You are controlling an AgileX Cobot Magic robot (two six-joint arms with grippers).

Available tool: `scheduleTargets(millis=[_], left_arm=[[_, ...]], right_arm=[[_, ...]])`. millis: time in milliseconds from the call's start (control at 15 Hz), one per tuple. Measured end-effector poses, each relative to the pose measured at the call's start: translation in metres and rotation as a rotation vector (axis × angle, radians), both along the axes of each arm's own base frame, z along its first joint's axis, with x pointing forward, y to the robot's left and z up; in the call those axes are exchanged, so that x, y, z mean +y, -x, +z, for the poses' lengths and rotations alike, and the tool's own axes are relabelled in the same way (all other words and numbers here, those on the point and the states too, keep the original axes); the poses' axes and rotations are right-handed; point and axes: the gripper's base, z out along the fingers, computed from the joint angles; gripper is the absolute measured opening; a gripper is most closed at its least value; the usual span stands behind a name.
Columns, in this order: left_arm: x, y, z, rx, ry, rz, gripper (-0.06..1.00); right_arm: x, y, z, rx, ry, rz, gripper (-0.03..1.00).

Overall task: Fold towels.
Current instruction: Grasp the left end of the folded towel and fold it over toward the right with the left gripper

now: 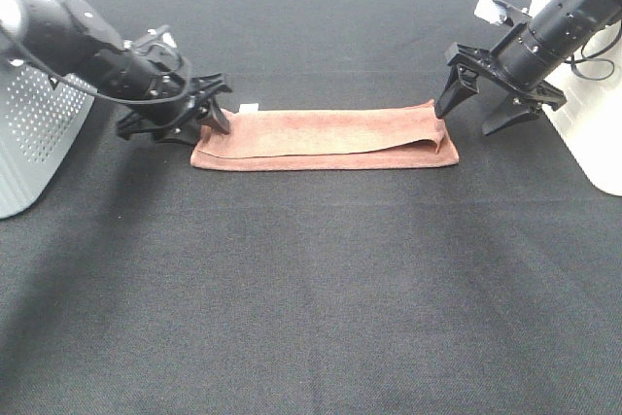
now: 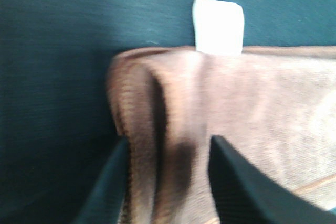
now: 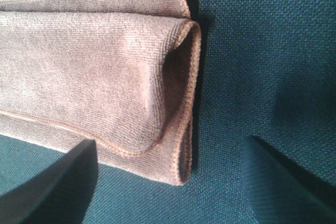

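Left gripper (image 1: 180, 128) straddles one towel (image 1: 326, 139) edge; right gripper (image 1: 466, 120), spread, near other.

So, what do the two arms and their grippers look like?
Both arms are black, built from round segments. The left arm looks glossy, with a thin black cable looping beside it. The right arm shows small pale dots and a white label near its wrist. The left gripper and the right gripper are black, with angular, pointed fingers.

One towel (image 1: 326, 138), one white tag (image 1: 250, 106), two sets of jaws
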Motion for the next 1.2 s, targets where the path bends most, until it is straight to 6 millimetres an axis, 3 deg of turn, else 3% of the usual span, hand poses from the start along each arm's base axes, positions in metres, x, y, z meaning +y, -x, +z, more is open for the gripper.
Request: scheduleTargets(millis=[200, 267, 467, 867, 1000, 1133, 1200], left_arm=[[-0.002, 0.0, -0.005, 0.007, -0.006, -0.011, 0.1], [-0.002, 0.0, -0.005, 0.004, -0.014, -0.019, 0.03], [0.001, 0.0, -0.001, 0.001, -0.034, -0.039, 0.02], [0.023, 0.001, 0.067, -0.002, -0.261, -0.096, 0.02], [0.021, -0.001, 0.092, 0.047, -0.264, -0.114, 0.02], [0.005, -0.004, 0.111, 0.017, -0.239, -0.121, 0.02], [0.005, -0.004, 0.111, 0.017, -0.239, -0.121, 0.02]], right_arm=[[0.0, 0.0, 0.0, 0.0, 0.0, 0.0, 0.72], [0.0, 0.0, 0.0, 0.0, 0.0, 0.0, 0.72], [0.0, 0.0, 0.0, 0.0, 0.0, 0.0, 0.72], [0.0, 0.0, 0.0, 0.003, -0.001, 0.001, 0.72], [0.0, 0.001, 0.0, 0.011, -0.003, 0.006, 0.72], [0.001, 0.001, 0.0, 0.013, -0.008, 0.004, 0.72], [0.001, 0.001, 0.0, 0.013, -0.008, 0.004, 0.72]])
